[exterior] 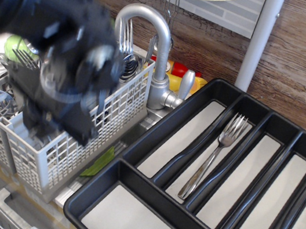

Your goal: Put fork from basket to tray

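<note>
The gripper (56,95) fills the left of the frame as a dark, motion-blurred mass hanging over the basket (76,154), which sits at lower left beside the tap (153,44). Its fingertips are lost in the blur and behind the wrist housing, so I cannot tell whether the jaws are apart, together, or closed on anything. Cutlery stands upright in the basket's far compartments: tines and handles show just right of the gripper, near the tap's arch, with a fork (127,42) among them pointing tines up; more tines peek out at the left edge of the blur. Which piece the arm is after is not clear. The tray (131,172) takes up the right and lower half of the frame, its long slots running from lower left toward upper right, and one fork (213,157) already lies in the second slot, tines toward the upper right. The relation that matters next: the standing forks rise roughly vertically, to the right of and behind the gripper body, so a grasp would likely have to come down from above and close across a handle or neck, then lift straight up before swinging right toward the tray. A lifted fork would need turning to lie along a slot.
</note>
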Controlling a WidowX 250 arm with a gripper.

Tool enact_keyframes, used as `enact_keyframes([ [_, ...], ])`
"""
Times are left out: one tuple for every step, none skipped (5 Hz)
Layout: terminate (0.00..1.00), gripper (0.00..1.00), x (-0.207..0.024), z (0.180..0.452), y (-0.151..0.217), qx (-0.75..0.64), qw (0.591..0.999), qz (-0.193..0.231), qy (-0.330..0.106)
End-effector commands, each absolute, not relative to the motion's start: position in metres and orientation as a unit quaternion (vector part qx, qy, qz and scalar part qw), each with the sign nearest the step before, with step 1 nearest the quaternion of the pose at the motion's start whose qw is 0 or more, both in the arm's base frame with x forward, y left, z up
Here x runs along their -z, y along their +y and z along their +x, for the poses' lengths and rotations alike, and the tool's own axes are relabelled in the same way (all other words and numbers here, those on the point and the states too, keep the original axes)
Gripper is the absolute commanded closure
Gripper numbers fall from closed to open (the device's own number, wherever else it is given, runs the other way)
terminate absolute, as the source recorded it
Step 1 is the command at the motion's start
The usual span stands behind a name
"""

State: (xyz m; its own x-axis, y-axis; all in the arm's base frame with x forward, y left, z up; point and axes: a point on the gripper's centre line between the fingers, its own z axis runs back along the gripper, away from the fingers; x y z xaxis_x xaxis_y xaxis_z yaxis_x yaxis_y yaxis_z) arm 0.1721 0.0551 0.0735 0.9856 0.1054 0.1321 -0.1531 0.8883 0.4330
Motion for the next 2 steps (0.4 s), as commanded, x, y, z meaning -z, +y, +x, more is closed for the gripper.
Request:
enact_keyframes([
  [0.0,1.0,-0.154,0.184,0.059,-0.037,0.965,0.259,-0.035],
  [0.0,1.0,-0.201,0.199,0.046,-0.036,0.967,0.252,-0.009],
])
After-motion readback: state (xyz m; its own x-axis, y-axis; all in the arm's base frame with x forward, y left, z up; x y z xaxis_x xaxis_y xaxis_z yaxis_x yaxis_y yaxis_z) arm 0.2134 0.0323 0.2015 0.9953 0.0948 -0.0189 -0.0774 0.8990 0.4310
